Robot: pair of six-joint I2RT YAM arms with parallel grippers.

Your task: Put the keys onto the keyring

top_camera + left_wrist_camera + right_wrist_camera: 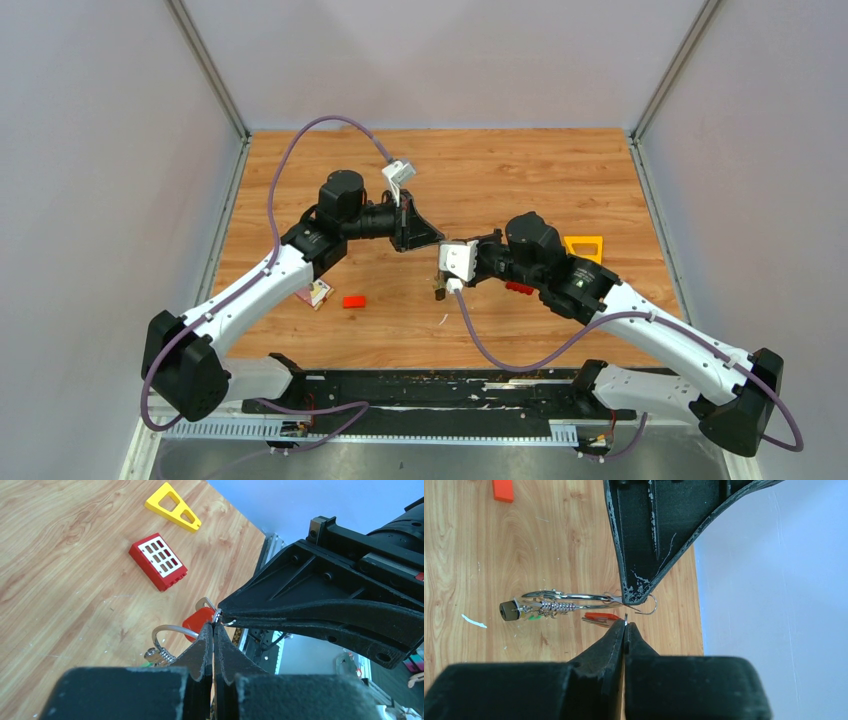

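Silver wire of the keyring [584,596] is hanging toward 9 o'clock from your left gripper [634,599], which is clenching its end above the table [549,540]. Your right gripper [625,625], at 6 o'clock of it, is pinching what seems the red-headed key [599,616]. You are doing the threading step; next you are needing to slide the key's hole finely onto the wire's free end

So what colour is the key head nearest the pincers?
It's a red plastic key head; left wrist view shows it best.
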